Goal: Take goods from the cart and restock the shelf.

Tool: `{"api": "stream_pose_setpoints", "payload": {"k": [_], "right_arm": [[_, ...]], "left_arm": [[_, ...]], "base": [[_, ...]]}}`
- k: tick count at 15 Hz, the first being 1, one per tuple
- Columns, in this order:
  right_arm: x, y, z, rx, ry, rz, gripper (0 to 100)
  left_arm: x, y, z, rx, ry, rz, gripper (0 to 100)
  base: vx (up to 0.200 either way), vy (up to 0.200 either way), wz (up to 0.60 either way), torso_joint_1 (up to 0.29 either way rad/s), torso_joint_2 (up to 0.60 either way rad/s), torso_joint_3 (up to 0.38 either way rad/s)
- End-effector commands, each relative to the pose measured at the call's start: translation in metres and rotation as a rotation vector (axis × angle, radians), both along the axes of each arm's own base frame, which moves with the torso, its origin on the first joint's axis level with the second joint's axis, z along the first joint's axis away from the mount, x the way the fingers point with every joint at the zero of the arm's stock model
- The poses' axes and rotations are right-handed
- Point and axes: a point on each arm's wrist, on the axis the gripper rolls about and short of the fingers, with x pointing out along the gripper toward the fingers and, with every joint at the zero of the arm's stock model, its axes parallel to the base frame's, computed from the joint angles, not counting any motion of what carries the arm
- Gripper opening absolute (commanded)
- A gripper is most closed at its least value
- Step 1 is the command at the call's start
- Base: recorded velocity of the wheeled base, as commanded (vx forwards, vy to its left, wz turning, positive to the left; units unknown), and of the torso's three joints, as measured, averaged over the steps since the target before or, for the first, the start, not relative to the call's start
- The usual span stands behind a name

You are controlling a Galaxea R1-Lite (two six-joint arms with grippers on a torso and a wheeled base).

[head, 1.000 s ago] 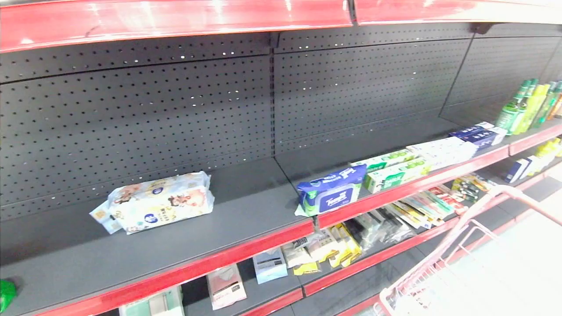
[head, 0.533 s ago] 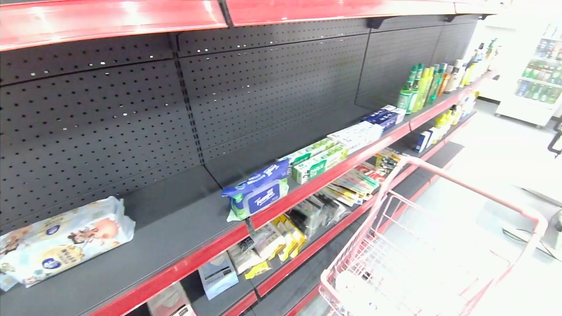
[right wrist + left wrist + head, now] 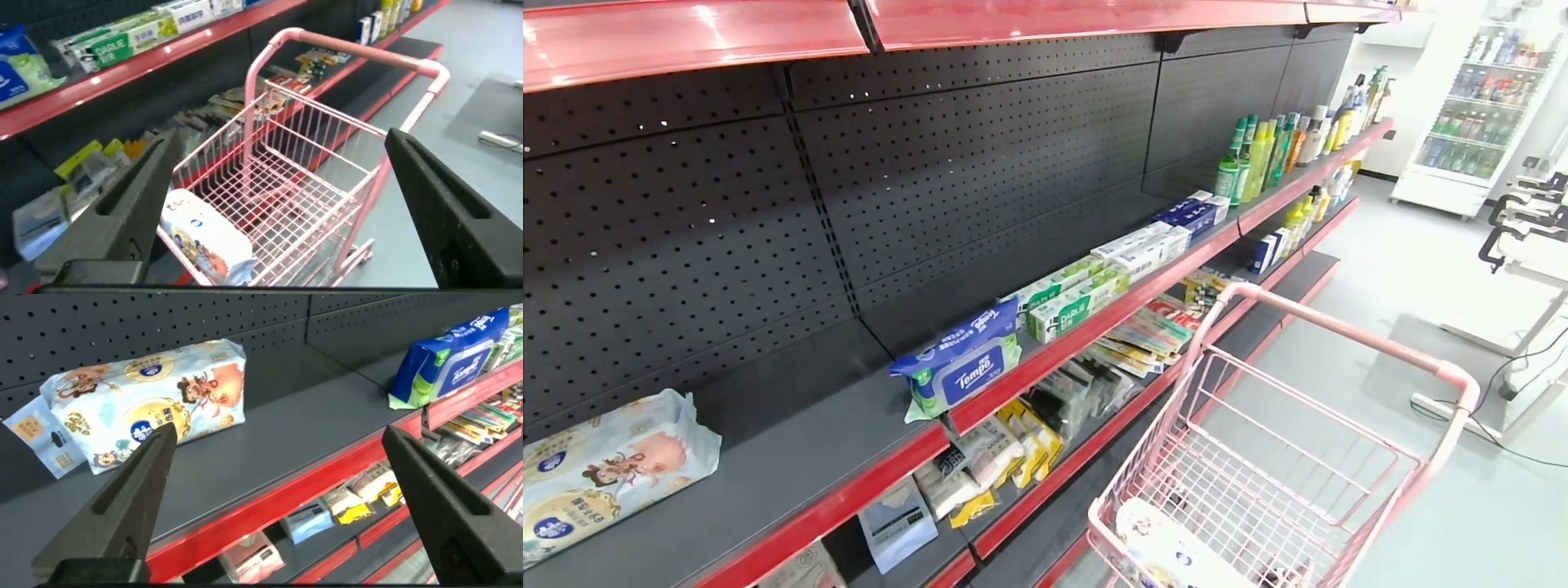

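Right gripper [image 3: 283,139] is hanging above the cart [image 3: 359,54], jaws spread empty, as on the left gripper [image 3: 278,431]; reaching the soft pack [image 3: 204,237] inside is likely risking a snag on the wire.

A pale grey floor [image 3: 1405,269] lies brightly lit from 3 to 5 o'clock in the head view. At 2 o'clock a glass-door cooler [image 3: 1462,122] stocked with bottles stands against a white wall [image 3: 1409,73]. At 3 o'clock a white stand [image 3: 1454,411] rests its base on the floor.
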Motion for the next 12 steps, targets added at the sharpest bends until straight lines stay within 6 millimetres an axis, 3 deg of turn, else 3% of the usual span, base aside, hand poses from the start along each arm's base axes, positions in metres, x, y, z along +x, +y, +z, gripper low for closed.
{"api": "stream_pose_setpoints", "payload": {"k": [1,3,4,5,6,7,9,10,11,12], "right_arm": [[0.0,0.0,0.001,-0.026,0.001,-0.018,100],[0.0,0.0,0.001,-0.058,0.0,-0.01,100],[-0.003,0.001,0.02,-0.078,-0.057,0.062,100],[-0.001,0.001,0.067,-0.058,-0.09,0.135,100],[0.037,0.003,0.169,0.205,-0.085,0.161,100],[0.09,0.006,0.223,0.273,-0.039,0.151,100],[0.148,0.01,0.212,0.095,0.12,0.145,100],[0.201,0.006,0.183,0.049,0.296,0.111,100],[0.246,0.011,0.134,0.042,0.523,0.127,100],[0.258,0.017,0.102,0.029,0.648,0.155,100]], "left_arm": [[0.0,0.0,0.0,0.0,0.001,0.001,100],[0.0,0.0,0.0,0.0,0.001,0.001,100],[0.0,0.0,0.0,0.0,0.001,0.001,100],[0.0,0.0,0.0,-0.002,0.001,0.001,100],[0.0,0.0,0.0,-0.002,0.001,0.001,100],[0.0,0.0,0.0,0.0,0.001,0.001,100],[0.0,0.0,0.0,0.0,0.001,0.001,100],[0.0,0.0,0.0,0.0,0.001,0.001,100],[0.0,0.0,0.0,0.0,0.001,0.002,100],[0.0,0.0,0.0,0.0,0.001,0.001,100]], "base": [[0.0,0.0,0.0,0.0,0.0,0.0],[0.0,0.0,0.0,0.0,0.0,0.0],[0.0,0.0,0.0,0.0,0.0,0.0],[0.0,0.0,0.0,0.0,0.0,0.0],[0.0,0.0,0.0,0.0,0.0,0.0],[0.0,0.0,0.0,0.0,0.0,0.0],[0.0,0.0,0.0,0.0,0.0,0.0],[0.0,0.0,0.0,0.0,0.0,0.0],[0.0,0.0,0.0,0.0,0.0,0.0],[0.0,0.0,0.0,0.0,0.0,0.0]]}}
